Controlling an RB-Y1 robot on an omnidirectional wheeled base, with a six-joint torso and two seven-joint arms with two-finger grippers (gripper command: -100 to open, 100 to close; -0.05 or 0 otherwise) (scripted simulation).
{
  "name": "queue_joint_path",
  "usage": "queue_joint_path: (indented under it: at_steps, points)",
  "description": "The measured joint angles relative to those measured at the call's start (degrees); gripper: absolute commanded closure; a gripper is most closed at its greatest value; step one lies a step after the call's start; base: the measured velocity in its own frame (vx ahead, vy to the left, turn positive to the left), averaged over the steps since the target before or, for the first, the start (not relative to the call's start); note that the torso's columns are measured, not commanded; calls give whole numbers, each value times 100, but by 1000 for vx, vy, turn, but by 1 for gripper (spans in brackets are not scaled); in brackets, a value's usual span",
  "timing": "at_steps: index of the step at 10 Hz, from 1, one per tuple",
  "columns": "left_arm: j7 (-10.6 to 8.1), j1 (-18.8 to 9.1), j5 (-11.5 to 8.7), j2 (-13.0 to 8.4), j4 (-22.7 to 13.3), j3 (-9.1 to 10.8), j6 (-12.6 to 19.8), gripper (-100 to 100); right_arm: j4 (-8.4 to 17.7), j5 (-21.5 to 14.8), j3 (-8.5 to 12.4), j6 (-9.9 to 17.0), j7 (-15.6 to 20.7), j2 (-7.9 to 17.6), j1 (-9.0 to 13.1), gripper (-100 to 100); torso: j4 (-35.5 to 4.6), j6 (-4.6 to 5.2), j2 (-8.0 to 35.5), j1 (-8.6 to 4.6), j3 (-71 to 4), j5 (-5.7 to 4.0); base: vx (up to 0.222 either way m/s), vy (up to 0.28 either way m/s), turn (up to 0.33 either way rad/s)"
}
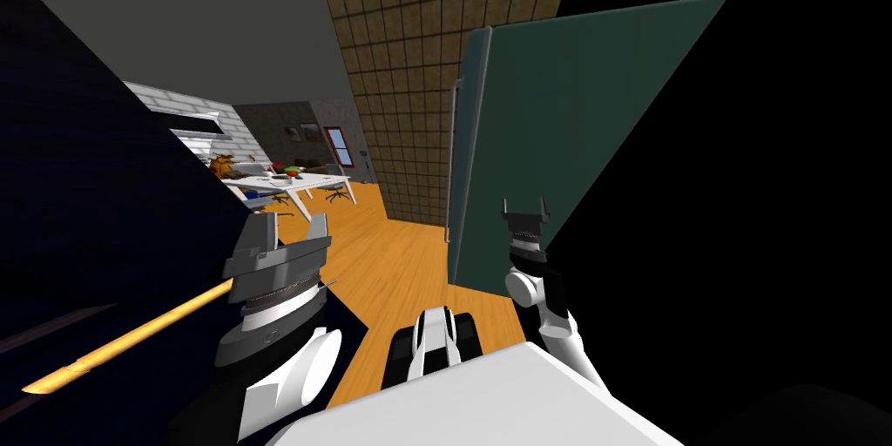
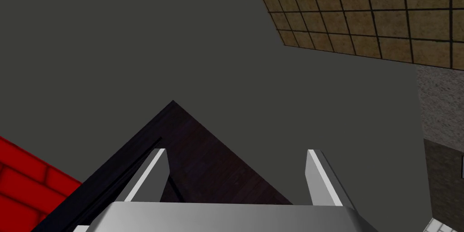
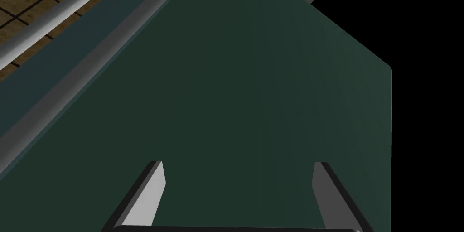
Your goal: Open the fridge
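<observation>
Grey right fingers, released, before the dark green fridge side wall.
Spread wide with nothing between, close to the side wall's flat face and apart from the door's grey bar handle, set along the door edge toward the brown tiled wall. Black area past the side wall's far edge. Left fingers likewise released and bare, well away from the door on its handle side, beside a dark cabinet. Orange wood floor below the door; white bench with small coloured things far beyond the handle side.
</observation>
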State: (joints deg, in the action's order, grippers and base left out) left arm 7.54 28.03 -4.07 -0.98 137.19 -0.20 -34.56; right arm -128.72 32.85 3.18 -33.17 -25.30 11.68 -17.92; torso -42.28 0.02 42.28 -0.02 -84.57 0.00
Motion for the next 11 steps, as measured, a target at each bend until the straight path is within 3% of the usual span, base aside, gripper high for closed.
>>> queue_joint_path:
  at_steps: [11]
  points:
    - [0,0,0,0,0,0,0,0,-58,1747,264,-386,-1493,53,668,-100,0,-4,-2,1,-1,0,29,24,121]
